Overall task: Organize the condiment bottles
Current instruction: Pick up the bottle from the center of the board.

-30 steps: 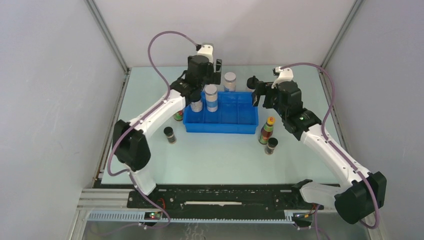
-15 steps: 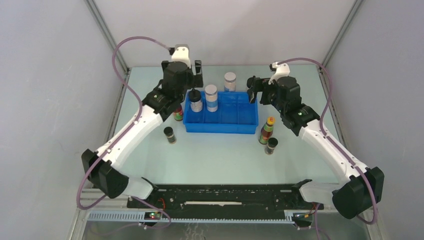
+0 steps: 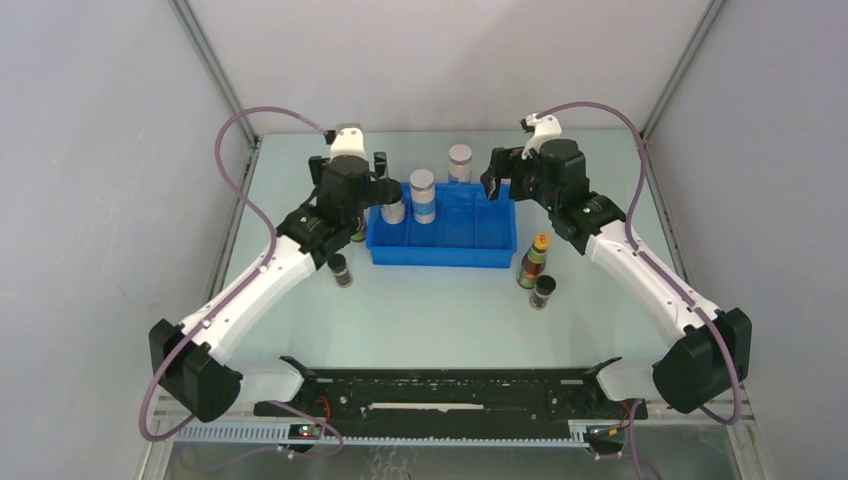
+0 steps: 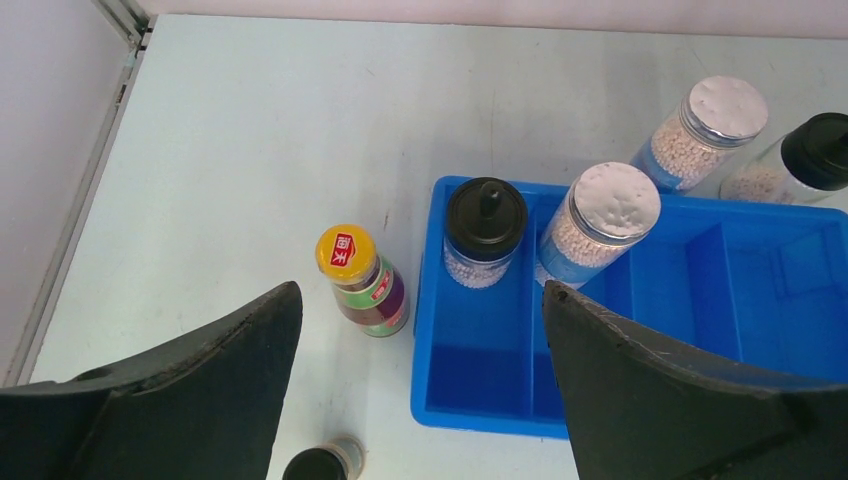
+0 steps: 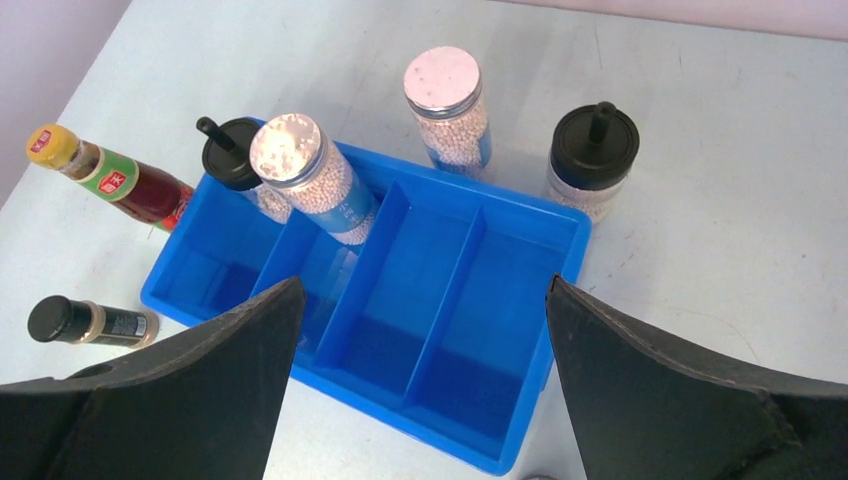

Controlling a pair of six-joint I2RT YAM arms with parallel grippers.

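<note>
Black left pincer [image 4: 420,295]: fingers spread wide, nothing between them; hangs above the left end of the blue tray [image 4: 470,420].

Black right pincer [image 5: 425,285]: also spread wide, nothing held; hangs above the tray's far right corner.

Knob-capped bottle [image 4: 485,215]: upright in the tray's leftmost compartment, at its far end; pale grains show through the glass.

White-lidded bottle [image 4: 605,205]: blue label, pale pellets inside; in the next compartment to the right, far end, just beside the knob-capped bottle.

Second white-lidded bottle [image 4: 705,120]: same kind; on the table [image 3: 440,320] just behind the tray's far wall.

Second knob-capped bottle [image 5: 593,150]: on the table behind the tray's far right corner.

Orange-capped bottle [image 4: 360,275]: red-and-green label; upright on the table just left of the tray, not touching its wall.

Dark bottle [image 4: 320,465]: black lid; on the table off the tray's near left corner.

Second orange-capped bottle [image 3: 535,258]: upright, just off the tray's near right corner.

Second dark bottle [image 3: 543,290]: close to that one on the side away from the tray; whether the two touch cannot be told.
</note>
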